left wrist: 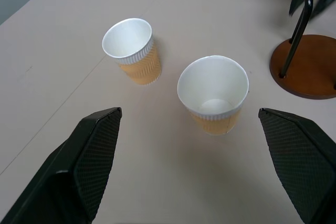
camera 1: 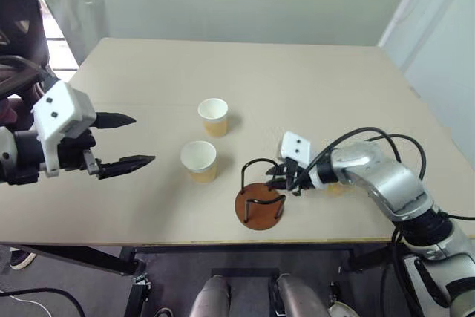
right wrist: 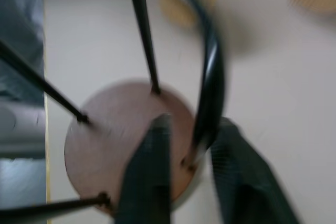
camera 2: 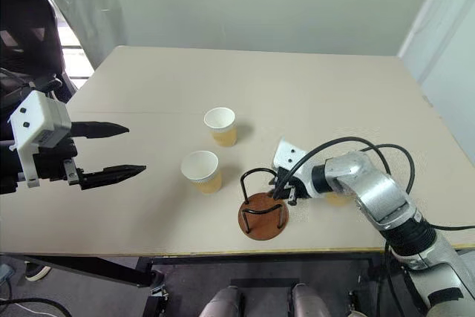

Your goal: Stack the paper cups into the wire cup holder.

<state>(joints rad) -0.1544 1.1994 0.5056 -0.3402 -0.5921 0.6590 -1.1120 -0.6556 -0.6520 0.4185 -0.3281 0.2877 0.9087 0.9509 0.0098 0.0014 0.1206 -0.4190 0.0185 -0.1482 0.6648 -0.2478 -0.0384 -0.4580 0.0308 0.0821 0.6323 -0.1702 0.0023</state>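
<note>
Paper cups (camera 1: 199, 161) (camera 1: 214, 116) stand upright on the worktop (camera 1: 334, 94) near the wire cup holder (camera 1: 260, 202); light and crushable, best pinched gently mid-wall. Left claw (camera 1: 126, 140) gapes released; right claw (right wrist: 191, 174) straddles a holder wire, apparently loosening.

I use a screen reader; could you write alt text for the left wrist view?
Two upright paper cups stand apart on a beige table, between the open left gripper's black fingers. The wire cup holder stands beside the nearer cup.
</note>
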